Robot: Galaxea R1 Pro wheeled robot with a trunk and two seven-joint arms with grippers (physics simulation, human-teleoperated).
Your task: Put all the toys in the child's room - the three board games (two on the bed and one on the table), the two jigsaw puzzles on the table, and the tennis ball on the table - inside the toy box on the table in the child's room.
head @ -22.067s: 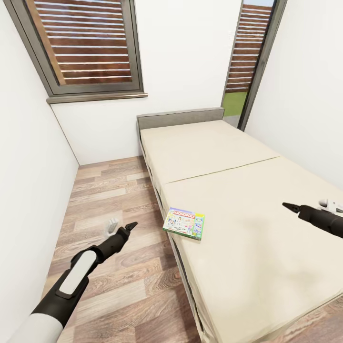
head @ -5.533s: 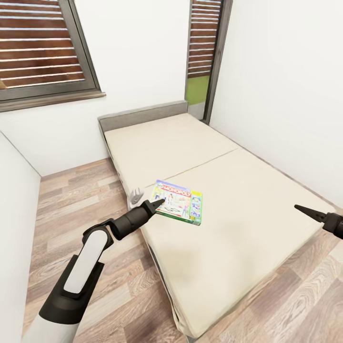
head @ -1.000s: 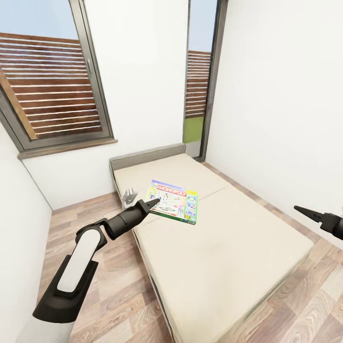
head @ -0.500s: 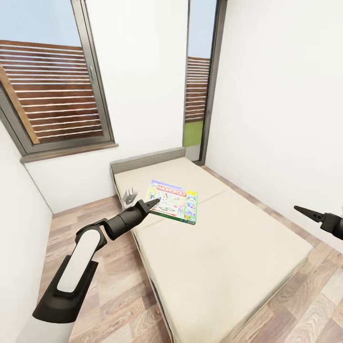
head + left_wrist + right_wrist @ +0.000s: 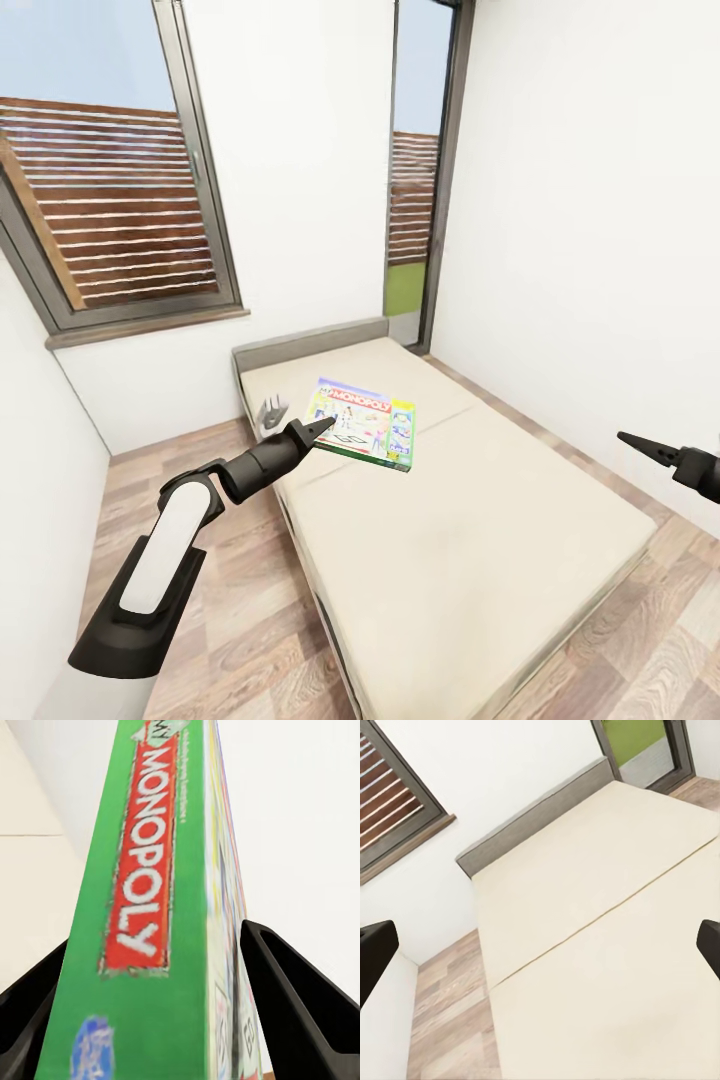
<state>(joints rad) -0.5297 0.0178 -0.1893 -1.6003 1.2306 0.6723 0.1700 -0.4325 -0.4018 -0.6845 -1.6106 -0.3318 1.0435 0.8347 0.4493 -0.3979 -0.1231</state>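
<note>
Currently left claw (image 5: 322, 427) clamped on Monopoly box (image 5: 363, 422), held mid-frame above the bed (image 5: 480, 520). Right claw (image 5: 630, 441) at right edge, spread wide, nothing in it.

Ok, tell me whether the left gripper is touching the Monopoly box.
Touching. The left wrist view shows both fingers pressed against the Monopoly box faces, left gripper clamping it.

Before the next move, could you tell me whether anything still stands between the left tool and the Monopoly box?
Nothing does. The left tool is already shut on the Monopoly box, gripping its green edge between both fingers. The box is held up above the bed, clear of the mattress. The toy box is out of view.
</note>
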